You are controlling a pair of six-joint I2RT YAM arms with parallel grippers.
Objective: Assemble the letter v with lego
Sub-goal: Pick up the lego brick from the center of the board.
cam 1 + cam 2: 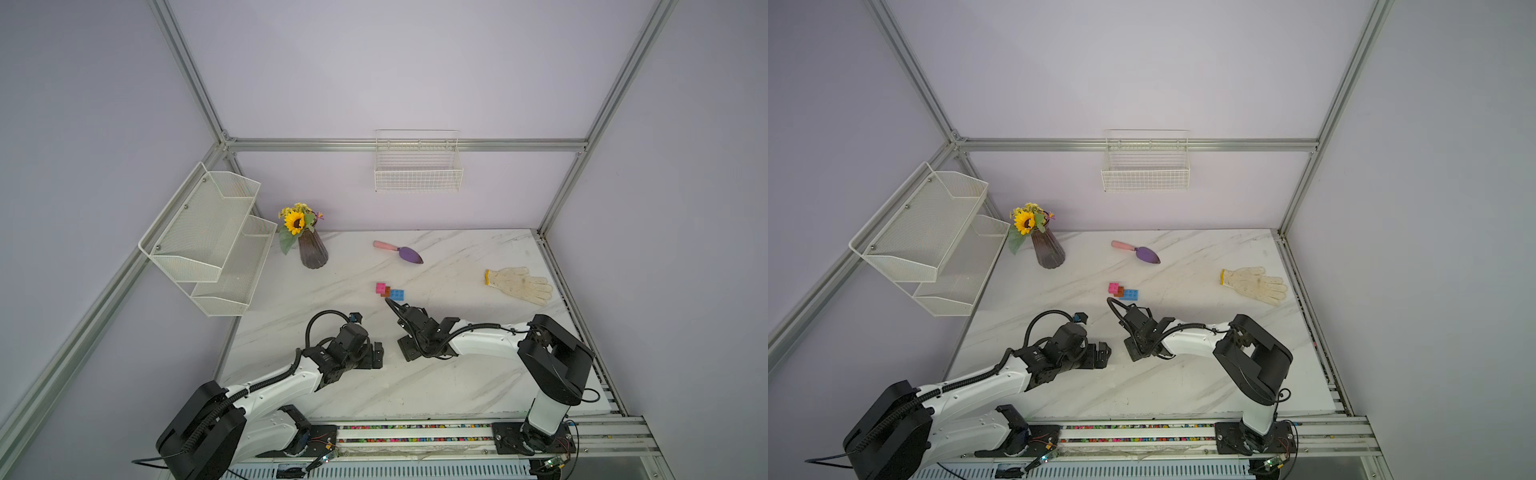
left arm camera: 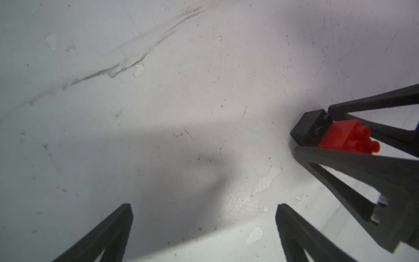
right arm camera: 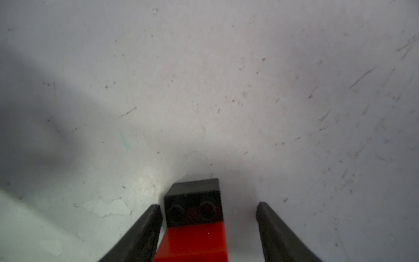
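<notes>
Right wrist view has the joined black brick (image 3: 192, 199) and red brick (image 3: 192, 242) between my right gripper's (image 3: 208, 204) parted fingers, one finger clear of them; the left gripper (image 2: 204, 205) stands wide and empty. I judge the V's second stroke is in hand: clamp that pair and press it onto the blue brick (image 1: 397, 294), touching the orange brick (image 1: 387, 291) and pink brick (image 1: 380, 287) farther out. No writing is legible.
</notes>
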